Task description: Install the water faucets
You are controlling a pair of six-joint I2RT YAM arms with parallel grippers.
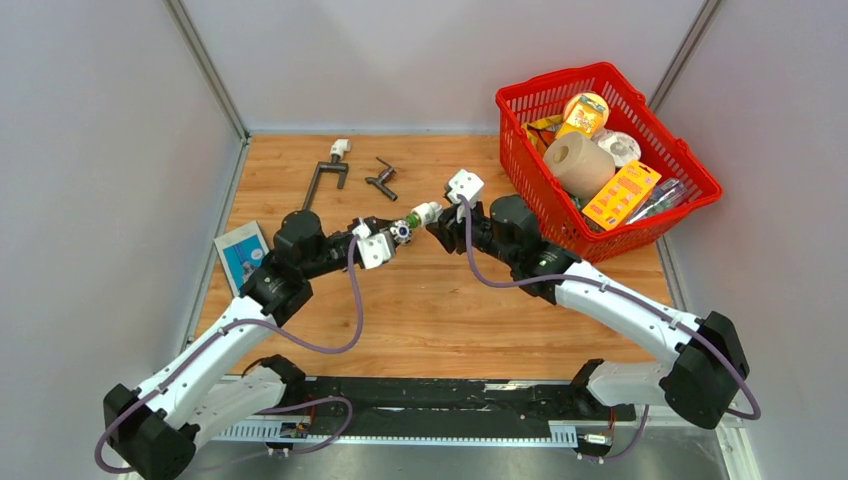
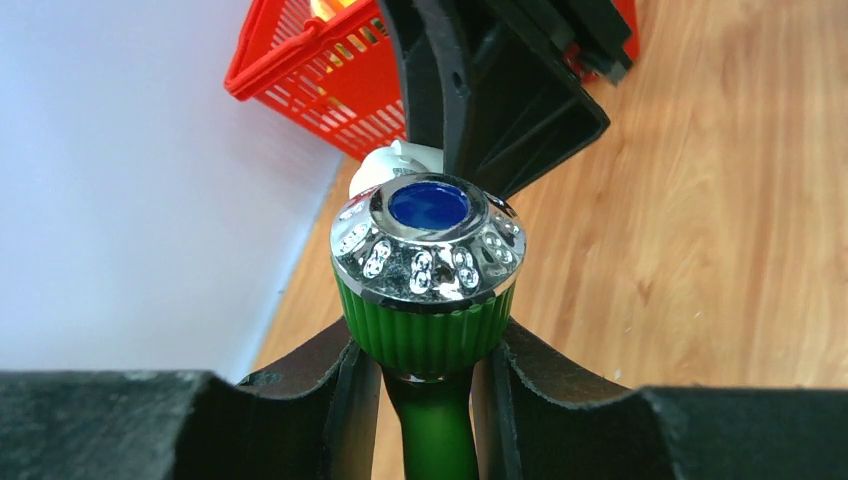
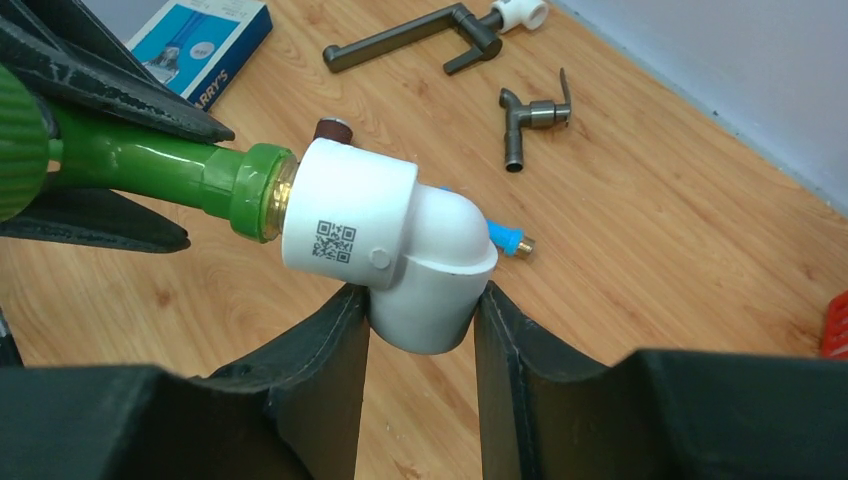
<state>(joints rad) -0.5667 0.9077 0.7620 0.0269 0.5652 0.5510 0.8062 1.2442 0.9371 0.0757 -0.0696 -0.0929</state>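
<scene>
Looking down from the top camera, the green faucet [image 1: 401, 229] hangs above mid-counter [image 1: 430, 310]. Its long axis is near level, running from the left jaws up and right toward the white elbow [image 1: 424, 212] in the right jaws. Bare wood lies open on the near side. The red basket [image 1: 530, 190] stands just behind the right arm. A dark grey faucet [image 1: 381, 178] and a long-lever faucet [image 1: 325, 178] lie close together toward the far wall, and a booklet [image 1: 242, 252] lies by the left edge.

The left wrist view adds the green faucet's [image 2: 425, 320] knob: ribbed, capped in chrome with a blue disc, facing the lens. The left jaws are closed on the green body just under it. The white elbow [image 2: 395, 160] barely peeks out behind.

Only the right wrist view shows the joint up close. The green faucet's [image 3: 150, 170] collar and brass end meet the white elbow's [image 3: 390, 240] socket mouth, and the right jaws are clamped on its other leg. Behind it a blue faucet [image 3: 505, 238] lies on the counter, unseen from above.
</scene>
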